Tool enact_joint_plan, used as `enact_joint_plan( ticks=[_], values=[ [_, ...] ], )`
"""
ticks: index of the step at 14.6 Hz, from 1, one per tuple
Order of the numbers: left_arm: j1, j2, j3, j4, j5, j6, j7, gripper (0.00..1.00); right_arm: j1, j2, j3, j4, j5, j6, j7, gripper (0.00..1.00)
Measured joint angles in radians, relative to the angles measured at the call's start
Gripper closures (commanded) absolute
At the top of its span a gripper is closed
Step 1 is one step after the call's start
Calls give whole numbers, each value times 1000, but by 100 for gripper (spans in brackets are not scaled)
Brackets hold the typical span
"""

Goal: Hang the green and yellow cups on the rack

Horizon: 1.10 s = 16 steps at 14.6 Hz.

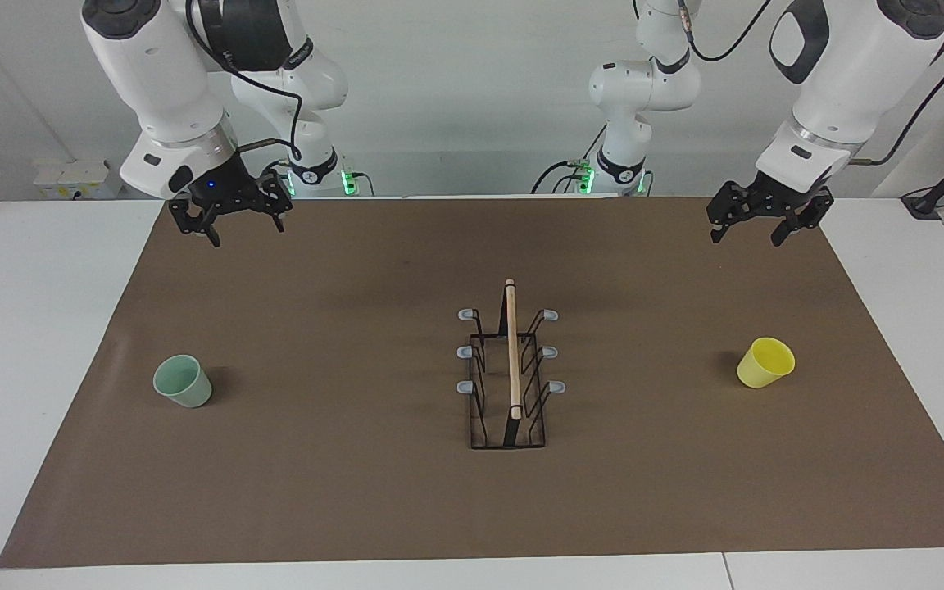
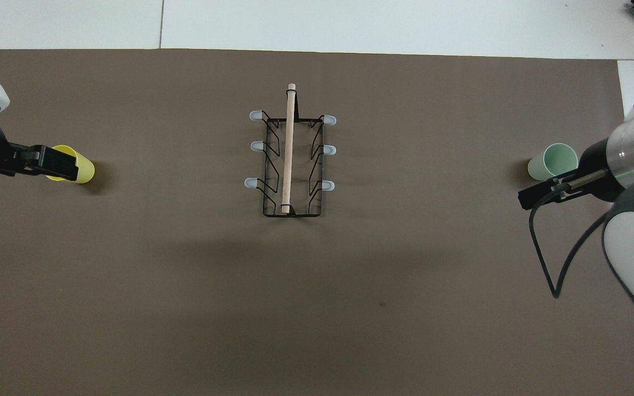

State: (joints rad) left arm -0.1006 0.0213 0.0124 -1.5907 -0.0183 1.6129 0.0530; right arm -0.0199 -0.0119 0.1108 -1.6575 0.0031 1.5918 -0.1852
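- The counter (image 1: 46, 344) is white, and a wide sheet of brown paper (image 1: 357, 492) covers most of its top, leaving white margins at both ends and along the edge farthest from the robots.
- The paper lies flat, with a small dark speck on it in the overhead view.
- The rack (image 1: 510, 369) stands at the middle of the paper, its wooden rod (image 2: 288, 148) running along its top from the robots' end outward, three grey-tipped prongs on each side, none carrying a cup.
- The green cup (image 1: 183, 381) sits on the paper toward the right arm's end of the counter, well apart from the rack, its mouth open upward.
- The yellow cup (image 1: 765, 362) sits on the paper toward the left arm's end, also well apart from the rack, upright so that its mouth faces up.
- The left claw (image 1: 760, 228) hangs in the air over the paper near the yellow cup, fingers spread wide and holding nothing.
- The right claw (image 1: 236, 223) hangs near the green cup at its own end, likewise spread wide and empty.
- A plain pale wall (image 1: 472, 98) rises past the arm bases, where small green lights glow.
- Dark cables (image 1: 275, 74) loop from both arms.
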Motion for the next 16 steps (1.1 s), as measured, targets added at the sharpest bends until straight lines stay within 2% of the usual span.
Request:
enact_joint_plan(
  ticks=[6, 10, 16],
  values=[
    [2, 0, 3, 0, 0, 0, 0, 0, 0, 0, 0, 0, 0, 0, 0, 0],
    [15, -2, 9, 0, -46, 1, 0, 0, 0, 0, 0, 0, -12, 0, -22, 0],
    [15, 13, 24, -2, -80, 0, -51, 0, -2, 0, -2, 8, -94, -6, -126, 0]
  ],
)
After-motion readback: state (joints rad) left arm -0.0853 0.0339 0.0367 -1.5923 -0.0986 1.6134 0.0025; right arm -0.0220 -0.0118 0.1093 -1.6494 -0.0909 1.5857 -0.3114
